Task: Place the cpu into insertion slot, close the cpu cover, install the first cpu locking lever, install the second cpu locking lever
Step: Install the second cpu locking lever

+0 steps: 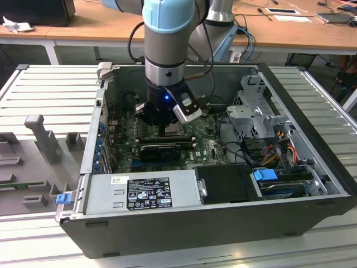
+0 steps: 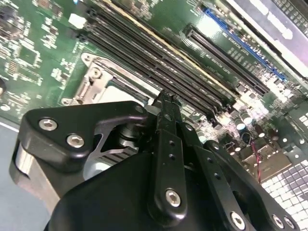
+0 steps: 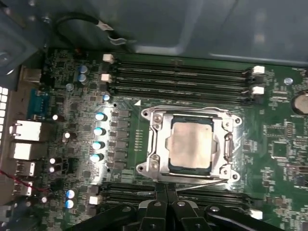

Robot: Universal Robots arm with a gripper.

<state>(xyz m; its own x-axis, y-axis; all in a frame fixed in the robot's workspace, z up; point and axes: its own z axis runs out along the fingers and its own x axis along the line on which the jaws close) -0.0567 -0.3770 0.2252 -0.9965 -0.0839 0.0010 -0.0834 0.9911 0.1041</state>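
While I hold the arm inside the open computer case (image 1: 312, 184), this is my read, from the tool outward:

Gripper: my gripper (image 3: 166, 188) hangs low over the green motherboard (image 3: 125, 144). In both wrist views its two black fingers (image 2: 166, 113) are pressed tip to tip with nothing between them, so it is clenched and empty.

Contact point: the fingertips sit at the edge of the socket frame, at or just beside a thin silver locking lever (image 3: 192, 181) running along that side. I cannot tell whether they actually touch it.

Cpu: the cpu (image 3: 191, 144) lies flat in the insertion slot (image 3: 159, 126), its dull silver face up and square to the frame.

Cpu cover: the cpu cover (image 3: 226, 144) appears to be down around the chip, its cut-out framing the metal face, though I judge this rather than see it plainly.

Surroundings: long black memory slots (image 3: 178, 79) run on the far side of the socket and more lie just beside the fingertips.

Exterior view: the arm's wrist (image 1: 167, 56) comes straight down into the case, with the grey power supply (image 1: 139, 192) along the near wall.

Handling, cpu: light, stiff and fragile, I judge; only its edges should be held.

Handling, lever: thin springy wire that will push back and can slip off smooth fingers; best taken near its free end.

Handling, cover: thin sheet metal, stiff enough to push on its rim.
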